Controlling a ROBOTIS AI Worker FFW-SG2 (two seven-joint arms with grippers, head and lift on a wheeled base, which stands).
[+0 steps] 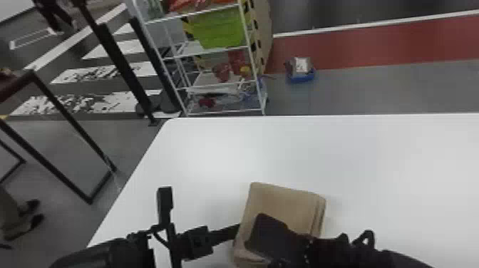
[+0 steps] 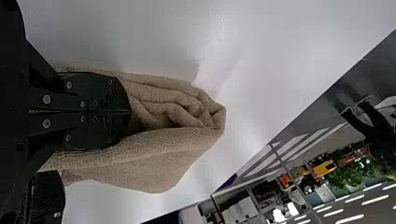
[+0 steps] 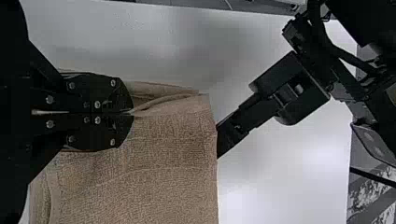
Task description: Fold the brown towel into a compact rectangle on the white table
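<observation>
The brown towel [image 1: 285, 205] lies folded in a thick, layered bundle near the front of the white table [image 1: 214, 153]. At its left side is my left gripper [image 1: 224, 233], its tips hidden by the cloth. My right gripper [image 1: 267, 235] is over the towel's front part. In the left wrist view, the left gripper [image 2: 130, 112] is shut on the towel [image 2: 159, 158], whose layers bunch and curl around the fingers. The right wrist view has the right gripper [image 3: 133, 113] shut on an upper edge of the towel [image 3: 154, 186], with a flat panel of cloth beside it.
Beyond the table's far edge stand a white wire shelf [image 1: 221, 114] with a green bin [image 1: 221, 30] and a blue container [image 1: 301, 76] on the floor. A dark-framed table [image 1: 60, 103] is off to the left.
</observation>
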